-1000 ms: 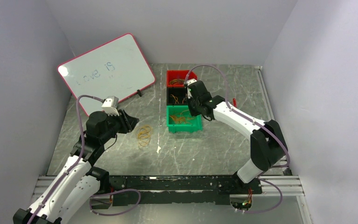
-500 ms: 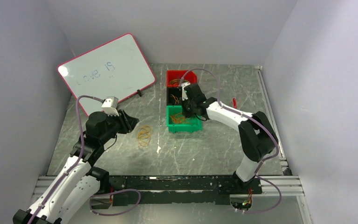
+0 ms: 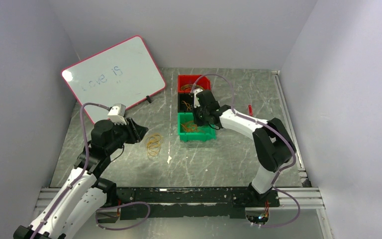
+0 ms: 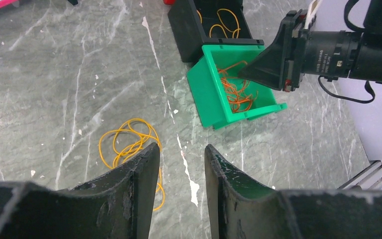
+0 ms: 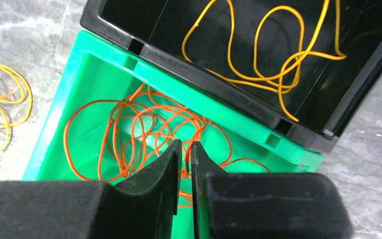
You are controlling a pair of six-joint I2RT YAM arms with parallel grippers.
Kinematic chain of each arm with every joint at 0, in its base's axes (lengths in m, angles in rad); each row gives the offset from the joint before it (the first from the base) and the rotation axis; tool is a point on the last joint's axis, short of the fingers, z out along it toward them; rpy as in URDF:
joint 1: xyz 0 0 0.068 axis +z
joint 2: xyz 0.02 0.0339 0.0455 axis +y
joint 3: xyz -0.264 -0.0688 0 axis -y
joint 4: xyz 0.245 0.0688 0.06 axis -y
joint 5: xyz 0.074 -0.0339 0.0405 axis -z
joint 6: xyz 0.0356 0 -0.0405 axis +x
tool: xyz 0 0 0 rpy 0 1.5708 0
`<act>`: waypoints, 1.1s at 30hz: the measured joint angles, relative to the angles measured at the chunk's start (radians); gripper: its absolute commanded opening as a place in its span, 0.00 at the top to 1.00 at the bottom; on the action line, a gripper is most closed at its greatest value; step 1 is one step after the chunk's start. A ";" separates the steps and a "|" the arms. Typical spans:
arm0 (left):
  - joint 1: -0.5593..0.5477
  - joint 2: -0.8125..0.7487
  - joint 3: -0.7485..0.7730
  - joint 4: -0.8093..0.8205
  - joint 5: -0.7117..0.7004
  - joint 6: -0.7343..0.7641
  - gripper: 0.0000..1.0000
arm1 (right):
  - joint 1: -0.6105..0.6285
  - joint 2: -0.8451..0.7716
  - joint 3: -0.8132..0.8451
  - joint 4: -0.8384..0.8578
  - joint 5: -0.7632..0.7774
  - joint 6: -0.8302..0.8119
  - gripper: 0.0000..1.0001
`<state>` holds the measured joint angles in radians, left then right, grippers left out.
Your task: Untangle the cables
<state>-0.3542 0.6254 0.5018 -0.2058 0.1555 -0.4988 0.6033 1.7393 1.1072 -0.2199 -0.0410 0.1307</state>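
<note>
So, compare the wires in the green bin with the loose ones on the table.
Colour: the bin wires are orange, the table wires yellow. Place: the bin wires lie inside the green bin, the table wires straight on the table. Grippers: the right gripper, fingers nearly together, hangs over the bin wires; the left gripper, open, hangs beside the table wires. Both are thin, loosely tangled loops.
</note>
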 measured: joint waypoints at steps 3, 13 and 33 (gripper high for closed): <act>0.000 0.002 0.000 -0.002 -0.001 -0.003 0.55 | 0.000 -0.023 0.000 0.000 0.011 -0.001 0.74; 0.000 0.014 0.000 -0.002 -0.006 -0.006 0.53 | 0.000 -0.120 -0.001 -0.024 0.069 -0.010 0.61; 0.000 0.024 0.000 -0.011 -0.040 -0.023 0.52 | 0.011 -0.313 -0.004 -0.021 0.010 -0.009 0.53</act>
<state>-0.3542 0.6495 0.5018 -0.2169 0.1154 -0.5220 0.6144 1.4261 1.1034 -0.2413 -0.0315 0.1215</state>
